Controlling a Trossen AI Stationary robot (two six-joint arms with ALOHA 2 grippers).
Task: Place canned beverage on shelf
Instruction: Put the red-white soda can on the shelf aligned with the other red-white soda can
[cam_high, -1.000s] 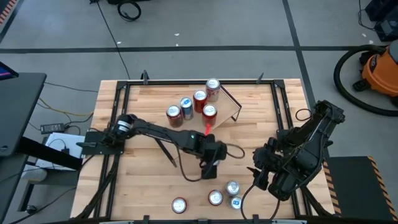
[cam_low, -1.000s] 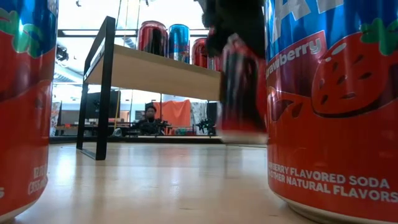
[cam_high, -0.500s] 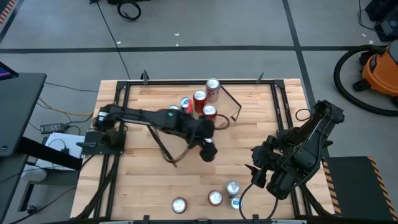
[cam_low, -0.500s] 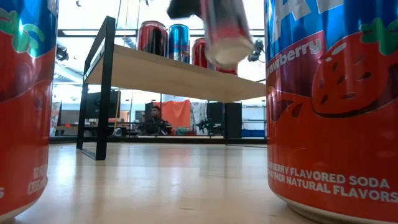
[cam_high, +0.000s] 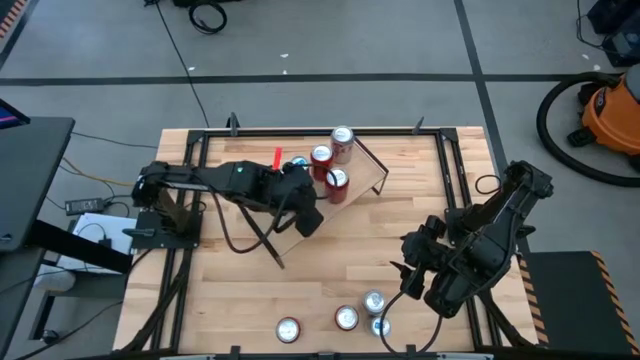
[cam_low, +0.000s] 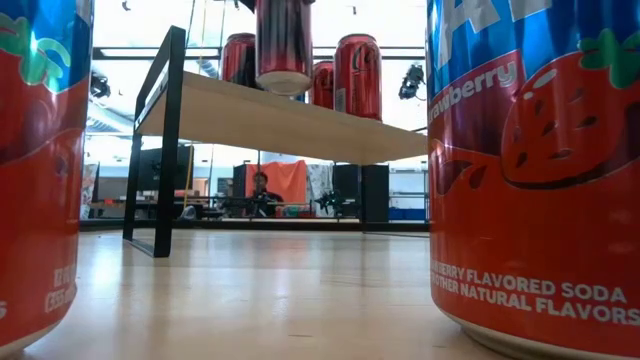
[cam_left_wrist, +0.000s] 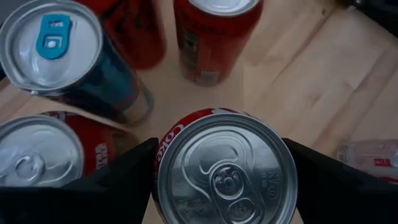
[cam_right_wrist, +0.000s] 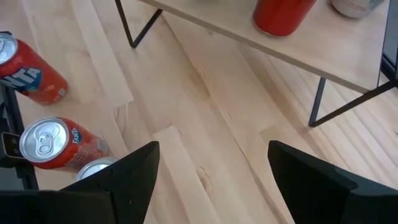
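Left gripper holds a red Coca-Cola can upright, its two dark fingers clamped against opposite sides of the can just below the silver lid. In the low view the can hangs above the shelf, its base clear of the light-wood board. The left wrist view shows cans standing on the shelf below it: a blue can, a red can and another red can. In the high view the left arm reaches over the shelf toward the far side of the table. Right gripper waits at the table's right side, fingers spread and empty, above bare tabletop, near orange Fanta cans at the near edge.
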